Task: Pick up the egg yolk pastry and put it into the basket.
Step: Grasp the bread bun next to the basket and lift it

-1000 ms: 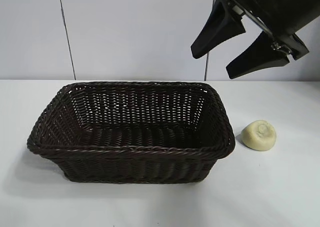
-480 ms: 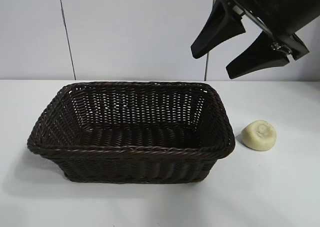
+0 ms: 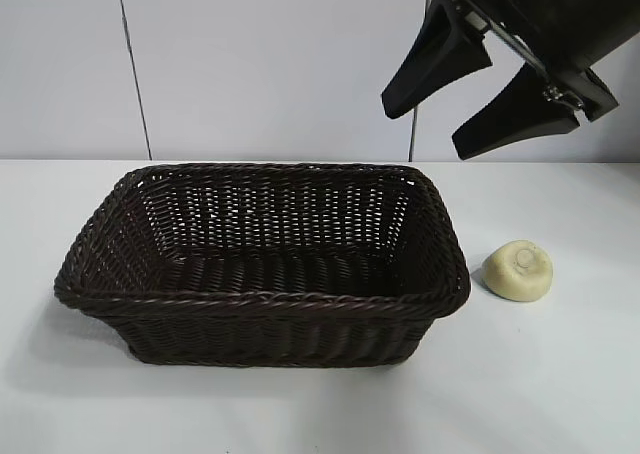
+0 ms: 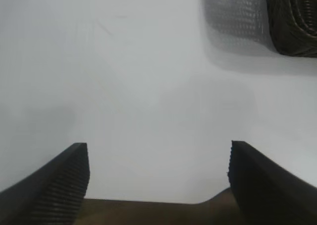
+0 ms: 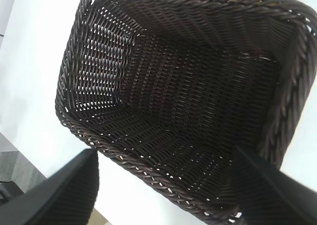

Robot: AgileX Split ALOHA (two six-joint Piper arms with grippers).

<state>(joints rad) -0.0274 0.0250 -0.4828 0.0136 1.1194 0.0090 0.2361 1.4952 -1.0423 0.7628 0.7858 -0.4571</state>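
Practically no change in exterior view across last second: right claw [image 3: 470, 99] hangs released, empty, high above pastry [image 3: 518, 270]. Pastry sits on desk [image 3: 560, 394] just beside empty basket [image 3: 262, 299]. Left claw [image 4: 157, 178] released over bare desk. Pickup not begun.

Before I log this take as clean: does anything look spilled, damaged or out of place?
Nothing stands out. The wicker basket sits flat and empty, its weave intact. The egg yolk pastry lies whole on the white table beside it, tipped slightly. The right gripper hangs open above.
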